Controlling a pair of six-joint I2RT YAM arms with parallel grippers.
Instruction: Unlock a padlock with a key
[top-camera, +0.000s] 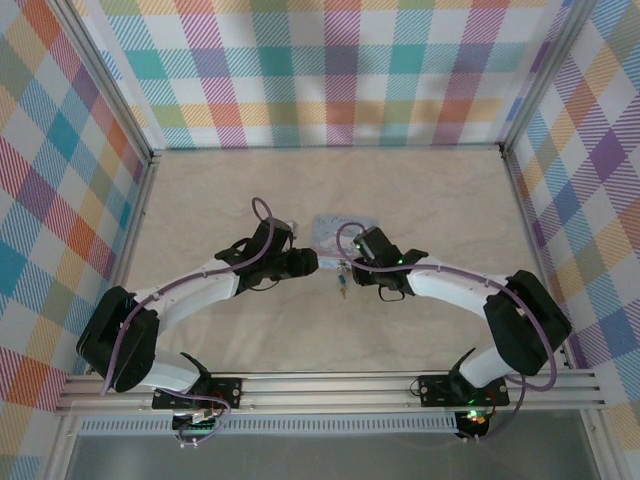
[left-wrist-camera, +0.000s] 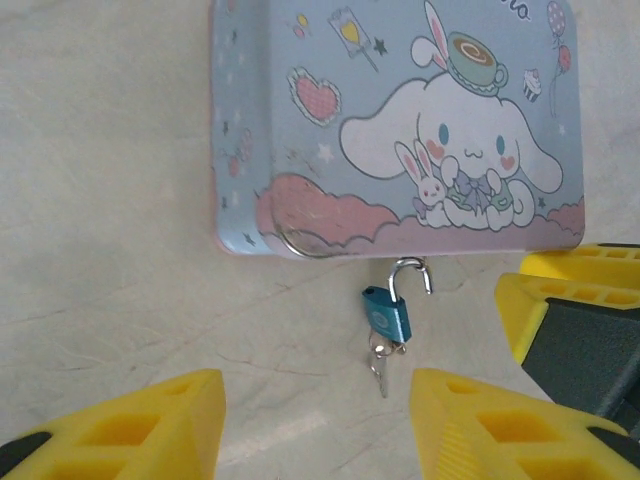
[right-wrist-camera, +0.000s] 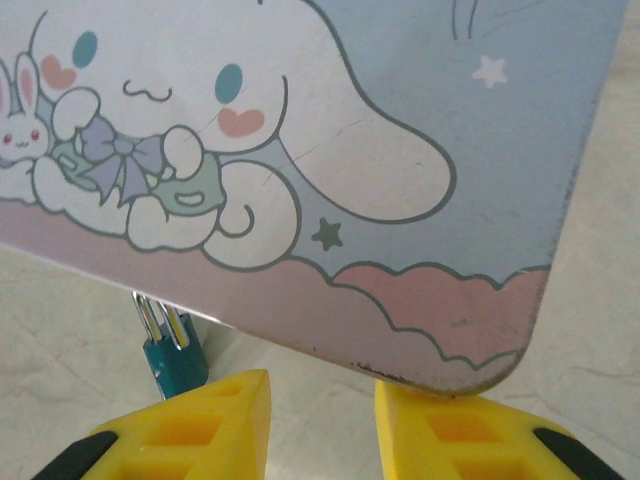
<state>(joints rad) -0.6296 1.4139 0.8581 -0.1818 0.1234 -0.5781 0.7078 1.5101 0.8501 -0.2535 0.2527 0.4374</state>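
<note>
Bright diffuse light, faint soft shadows, wrist views soft in near foreground

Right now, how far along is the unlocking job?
Looks done: the key sits in the padlock, whose shackle appears sprung open. In hand: nothing; left gripper stands open, right gripper open beside the tin. Left: perhaps unhooking the padlock from the tin.

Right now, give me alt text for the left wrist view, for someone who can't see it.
A small teal padlock, key in its base and shackle apparently popped open, lies on the pale table just below the near edge of a blue cartoon tin. The left pincer is open below it, and the right pincer's yellow fingers show at right.
</note>
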